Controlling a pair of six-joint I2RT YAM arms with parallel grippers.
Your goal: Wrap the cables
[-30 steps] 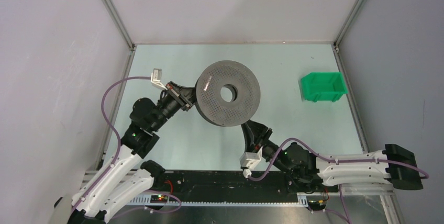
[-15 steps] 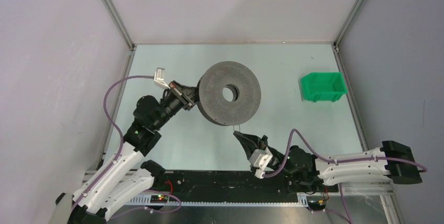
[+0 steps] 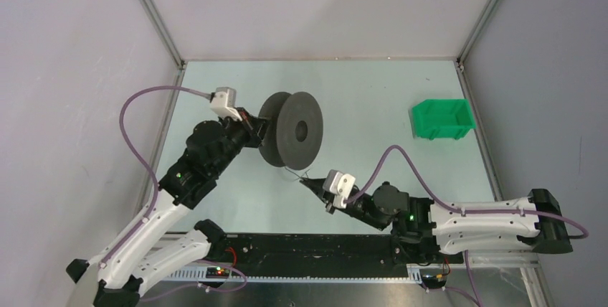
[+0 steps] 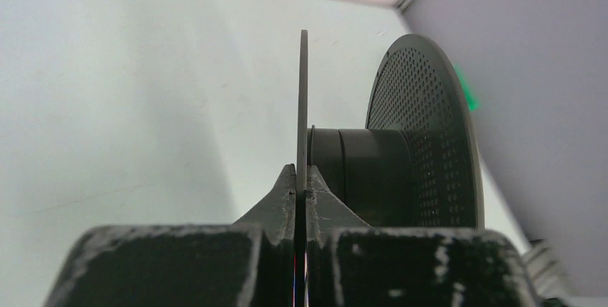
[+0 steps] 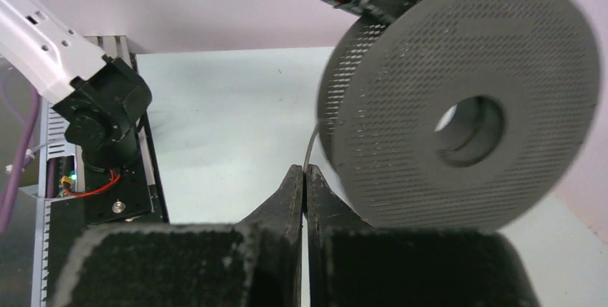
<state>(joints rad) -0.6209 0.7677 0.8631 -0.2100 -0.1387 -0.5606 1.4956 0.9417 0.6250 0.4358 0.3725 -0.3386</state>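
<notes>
I read the left gripper (image 4: pixel 302 178) clamped on one flange rim of the upright dark grey spool (image 3: pixel 290 129), the right gripper (image 5: pixel 305 174) pinched shut on the cable (image 5: pixel 310 150) just below the spool, and bare table (image 3: pixel 380 106) reaching to the green bin (image 3: pixel 442 119).

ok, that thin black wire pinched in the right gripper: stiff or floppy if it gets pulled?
Probably floppy: the cable is far thinner than the fingers of the right gripper and bows slightly on its way to the spool. Likely slip-prone, since the shut jaws have so little to bite. Weight should be negligible; tension will likely shape it.
</notes>
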